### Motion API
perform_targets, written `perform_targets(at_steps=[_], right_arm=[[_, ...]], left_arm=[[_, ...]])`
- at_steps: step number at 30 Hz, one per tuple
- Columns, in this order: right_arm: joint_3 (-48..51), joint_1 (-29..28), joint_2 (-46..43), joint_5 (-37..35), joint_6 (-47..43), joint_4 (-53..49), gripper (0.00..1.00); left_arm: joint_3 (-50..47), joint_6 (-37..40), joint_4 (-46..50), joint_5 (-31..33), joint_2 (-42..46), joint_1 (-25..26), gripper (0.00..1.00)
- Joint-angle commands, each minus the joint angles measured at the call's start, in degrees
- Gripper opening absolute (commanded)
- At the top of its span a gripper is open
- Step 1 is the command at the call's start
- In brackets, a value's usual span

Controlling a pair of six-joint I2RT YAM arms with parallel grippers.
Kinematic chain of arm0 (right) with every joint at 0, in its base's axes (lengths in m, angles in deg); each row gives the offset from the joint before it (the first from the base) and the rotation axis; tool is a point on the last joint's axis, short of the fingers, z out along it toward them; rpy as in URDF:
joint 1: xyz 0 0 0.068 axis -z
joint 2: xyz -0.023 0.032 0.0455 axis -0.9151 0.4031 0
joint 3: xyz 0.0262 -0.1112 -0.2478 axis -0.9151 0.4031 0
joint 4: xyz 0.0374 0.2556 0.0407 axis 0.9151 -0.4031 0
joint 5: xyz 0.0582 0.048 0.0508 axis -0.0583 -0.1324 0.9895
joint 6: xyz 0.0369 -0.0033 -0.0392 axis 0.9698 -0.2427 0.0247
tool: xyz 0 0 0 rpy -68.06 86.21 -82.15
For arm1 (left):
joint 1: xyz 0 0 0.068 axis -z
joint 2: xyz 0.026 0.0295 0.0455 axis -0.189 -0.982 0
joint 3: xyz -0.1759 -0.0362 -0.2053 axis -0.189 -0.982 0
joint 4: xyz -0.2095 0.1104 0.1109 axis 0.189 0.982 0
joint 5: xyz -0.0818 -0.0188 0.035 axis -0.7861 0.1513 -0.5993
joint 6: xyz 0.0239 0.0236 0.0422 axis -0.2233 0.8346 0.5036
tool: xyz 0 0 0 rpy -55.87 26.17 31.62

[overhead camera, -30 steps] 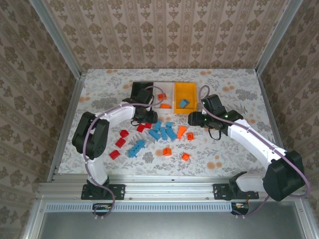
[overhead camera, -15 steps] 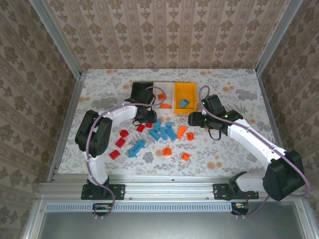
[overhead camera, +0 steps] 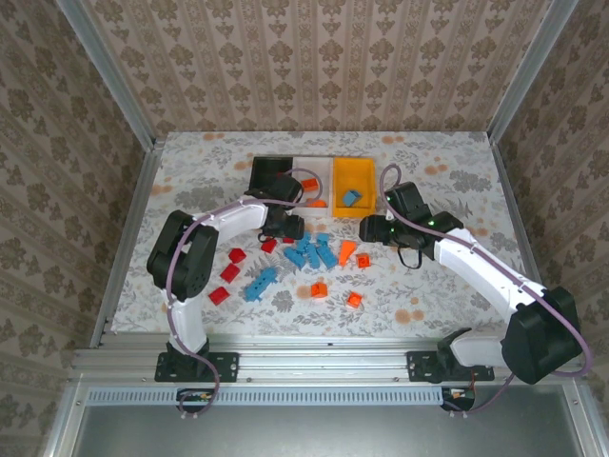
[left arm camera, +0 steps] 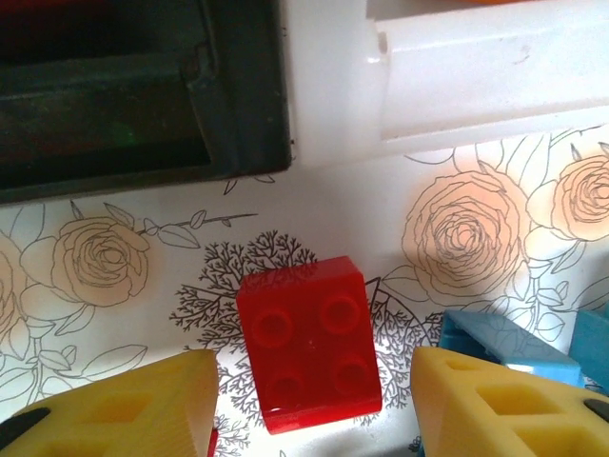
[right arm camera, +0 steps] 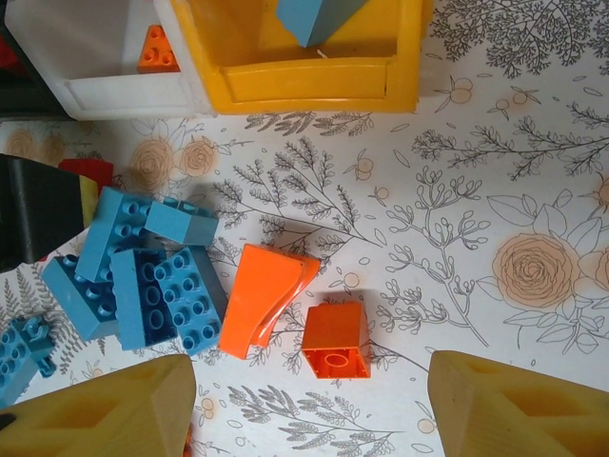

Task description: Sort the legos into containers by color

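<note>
I work over a table (overhead camera: 190, 176) spread with flowered cloth, patterned wallpaper on three sides. At its far middle the containers stand in a row: black bin (overhead camera: 262, 171), too dark inside to read; white bin (overhead camera: 314, 162) holding orange bricks (overhead camera: 309, 184); orange-yellow bin (overhead camera: 354, 164) holding a blue brick (overhead camera: 351, 197). The other legos (overhead camera: 309, 253) lie loose just before them, my left gripper (left arm camera: 309, 381) spread either side of a red brick (left arm camera: 304, 324), not touching it, and my right gripper (right arm camera: 314, 400) is wide apart, holding nothing.
</note>
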Motion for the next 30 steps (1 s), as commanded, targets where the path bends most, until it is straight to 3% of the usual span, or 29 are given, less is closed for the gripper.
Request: perform_targets(at_steps=[1,10,20,30], right_arm=[[0.87,-0.12,-0.08,-0.64,0.8,1.26,0.67],[0.79,-0.12,-1.51,-1.38,0.7,0.19,0.67],[2.35,-0.16,1.65,1.05,2.43,3.26,0.67],[3.43,-0.12,1.48,1.92,2.8,3.9,0.67]], left_arm=[[0.53,0.8,3.06,1.37,-1.84,0.34,0.55],[0.98,-0.38,2.54,3.0,-3.46,0.29,0.29],[7.91,4.67,7.55,4.96,8.06,-1.83,0.28],[32.48,7.67,17.52,5.3,-9.21,-11.67,0.27]])
